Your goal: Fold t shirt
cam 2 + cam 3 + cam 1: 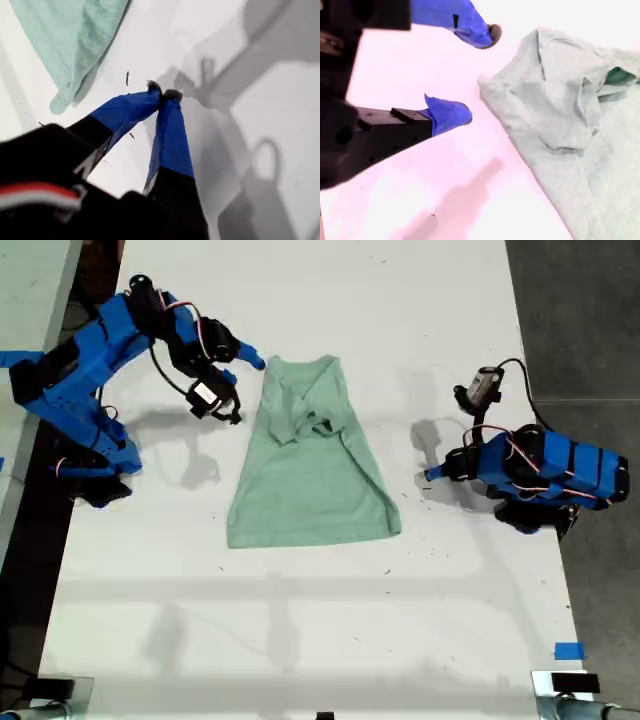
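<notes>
Sleeves folded inward on t shirt [312,460], flat at tabletop [300,640] centre; lengthwise fold outstanding. First tool [164,93] closed, empty, beside hem corner. Second tool [479,75] open, empty, beside shoulder.

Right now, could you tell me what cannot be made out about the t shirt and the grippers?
1. Exterior view: the underside of the t shirt and what its bunched top folds cover, hidden by the cloth.
2. First wrist view: all but one shirt corner, cut off by the edge; my first gripper blocks the table behind it.
3. Second wrist view: the shirt's lower half, cut off; glare washes out the table around my second gripper.
</notes>
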Controlling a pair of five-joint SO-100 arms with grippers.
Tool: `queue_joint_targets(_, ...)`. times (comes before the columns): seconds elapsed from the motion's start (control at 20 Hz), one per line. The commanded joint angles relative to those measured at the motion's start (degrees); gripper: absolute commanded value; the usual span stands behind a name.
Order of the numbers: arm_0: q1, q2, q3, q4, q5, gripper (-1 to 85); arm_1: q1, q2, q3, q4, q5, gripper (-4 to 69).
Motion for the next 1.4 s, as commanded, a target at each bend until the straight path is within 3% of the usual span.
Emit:
queue_joint_targets(0.0,-2.11,20.83,22.76,-6.94,-2.81,14.8,0.09,0.53,2.11,-1.14,-0.7,2.6)
queue_joint_targets(0.05,-1.23,27.42,31.55,-10.9,-3.96,4.4,0.09,0.53,2.11,-1.14,-0.7,2.6)
queue_joint_targets(0.15,6.86,37.09,45.0,-18.46,-12.22,1.2,0.09,0.53,2.11,-1.14,-0.7,2.6)
queue_joint_targets(0.25,15.82,42.36,56.43,-30.06,-18.72,-0.2,0.09,0.53,2.11,-1.14,-0.7,2.7)
queue_joint_targets(0.4,19.25,57.13,77.7,-43.07,-24.43,-0.2,0.09,0.53,2.11,-1.14,-0.62,2.7)
queue_joint_targets(0.55,17.49,85.17,89.03,-37.44,-21.09,-0.2,0.18,0.53,2.11,-1.14,-0.62,2.8)
queue_joint_targets(0.7,15.56,84.55,92.46,-41.13,-17.14,4.1,0.26,0.53,2.11,-1.14,-0.53,2.8)
queue_joint_targets(0.75,14.85,84.64,94.31,-41.57,-17.31,-0.2,0.26,0.53,2.11,-1.14,-0.44,2.7)
queue_joint_targets(1.0,8.53,84.9,95.19,-39.81,-15.47,-0.2,0.35,0.53,2.11,-1.14,-0.26,2.4)
queue_joint_targets(1.35,10.28,84.9,95.19,-39.46,-13.89,-0.2,0.0,0.53,2.11,-1.14,0.35,1.9)
